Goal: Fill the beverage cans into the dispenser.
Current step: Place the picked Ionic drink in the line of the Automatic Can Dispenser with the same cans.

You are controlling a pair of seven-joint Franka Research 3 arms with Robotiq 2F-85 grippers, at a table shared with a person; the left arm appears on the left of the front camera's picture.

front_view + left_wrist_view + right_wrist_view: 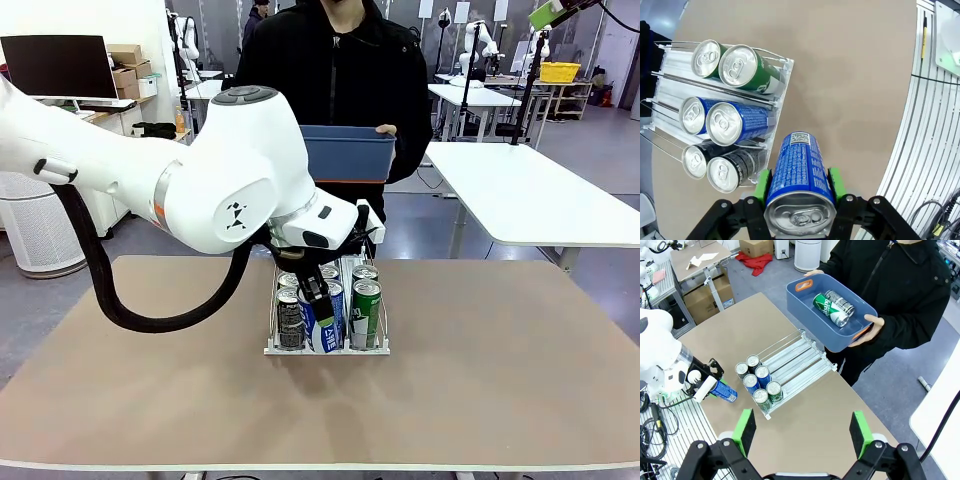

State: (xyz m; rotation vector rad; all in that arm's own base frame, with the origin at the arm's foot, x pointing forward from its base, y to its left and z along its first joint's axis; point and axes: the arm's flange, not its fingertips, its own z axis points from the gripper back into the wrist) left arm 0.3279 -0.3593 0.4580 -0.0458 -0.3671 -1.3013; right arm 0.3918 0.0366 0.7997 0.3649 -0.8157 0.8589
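My left gripper (799,186) is shut on a blue-and-white beverage can (800,170), its green pads on both sides. The can hangs tilted just off the dispenser's front end (328,330). The dispenser (670,62) holds two green cans (737,66), two blue ones (722,123) and two black ones (722,174) at the front of its three lanes. From high above, my right gripper (802,432) is open and holds nothing. It looks down on the dispenser (800,357) and the left gripper (710,382).
A person at the far side holds a blue tub (348,155) above the table edge. In the tub (840,342) lie a green can (825,305) and a black one (841,302). The brown table top (500,350) is bare around the dispenser.
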